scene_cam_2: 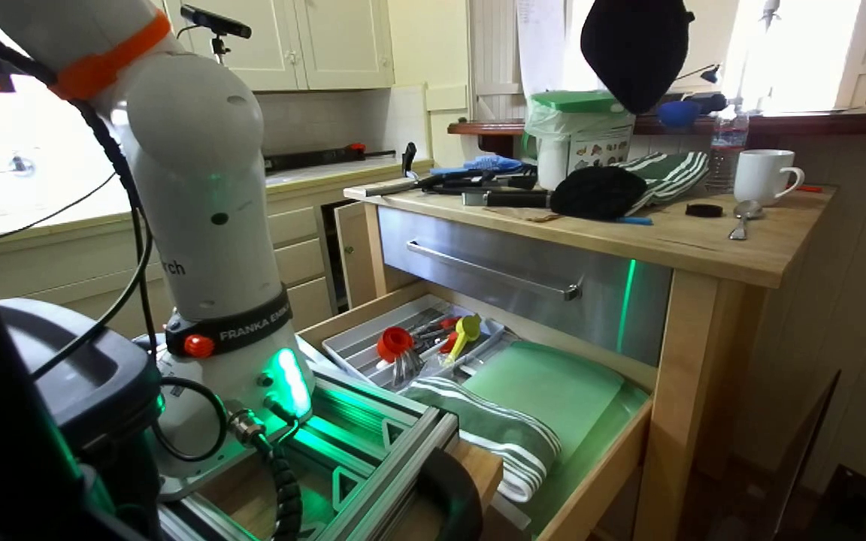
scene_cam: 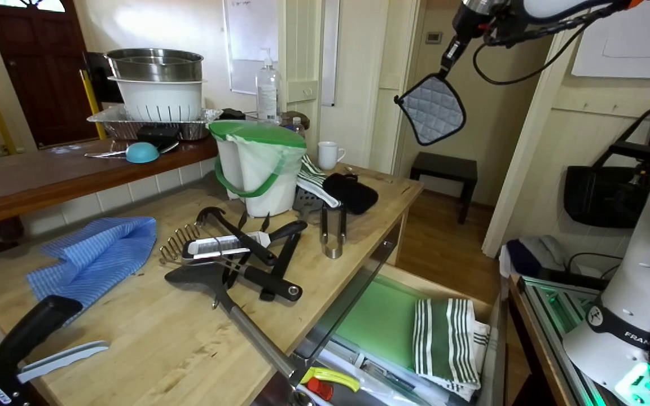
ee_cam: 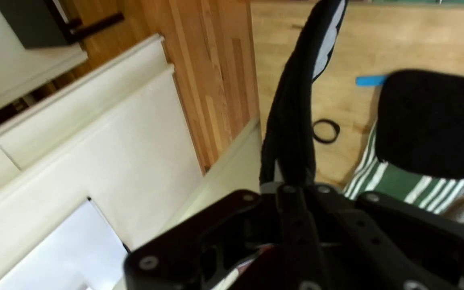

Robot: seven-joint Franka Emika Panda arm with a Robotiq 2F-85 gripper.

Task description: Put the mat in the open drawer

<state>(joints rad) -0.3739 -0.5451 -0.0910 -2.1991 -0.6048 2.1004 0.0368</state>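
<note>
The mat (scene_cam: 433,110) is a rounded, roughly square pad, grey and quilted with a black edge on one face. Its black face shows in an exterior view (scene_cam_2: 637,52). My gripper (scene_cam: 446,67) is shut on one corner, and the mat hangs in the air higher than the tabletop. In the wrist view the mat (ee_cam: 292,112) is seen nearly edge-on beyond the fingertips (ee_cam: 290,183). The open drawer (scene_cam: 381,316) is below the tabletop, with a green lining; its pale wood side (scene_cam_2: 602,469) also shows. The mat is well above and apart from it.
The drawer holds a striped towel (scene_cam_2: 493,428) and a utensil tray (scene_cam_2: 358,342). On the table are another black pad (scene_cam: 359,194) on a striped towel, a white mug (scene_cam: 328,155), a green-lidded bin (scene_cam: 263,175), a blue cloth (scene_cam: 99,248) and several dark utensils (scene_cam: 246,248).
</note>
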